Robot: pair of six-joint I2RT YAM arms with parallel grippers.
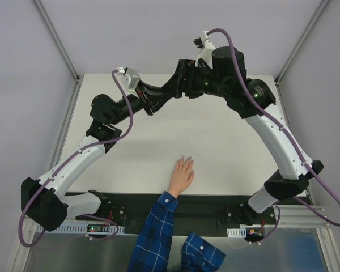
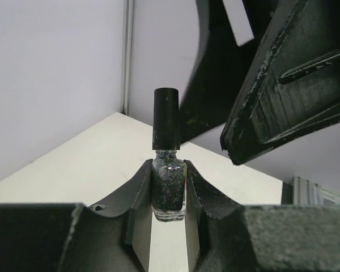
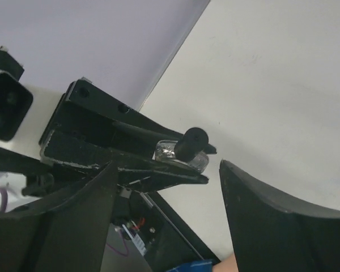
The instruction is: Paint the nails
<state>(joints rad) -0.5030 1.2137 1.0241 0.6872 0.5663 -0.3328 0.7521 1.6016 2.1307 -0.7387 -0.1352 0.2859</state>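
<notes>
White table (image 1: 226, 147), nails (image 1: 185, 160) far from jaws

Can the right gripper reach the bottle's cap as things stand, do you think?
Probably yes: the left gripper clamps the bottle only by its glass, so the cap stands free above, and the open right gripper is close, with nothing between.

Left arm (image 1: 82, 158): elbow bent, forearm reaching forward and inward.
Left gripper (image 2: 169, 195): fingers (image 2: 139, 198) clamped on the glass body of a small bottle (image 2: 166, 122), which stands upright between them.
Right arm (image 1: 272, 133): arched high, wrist turned toward the left gripper.
Right gripper (image 3: 169, 170): jaws spread wide, close over the left gripper's fingertips and apart from them.
</notes>
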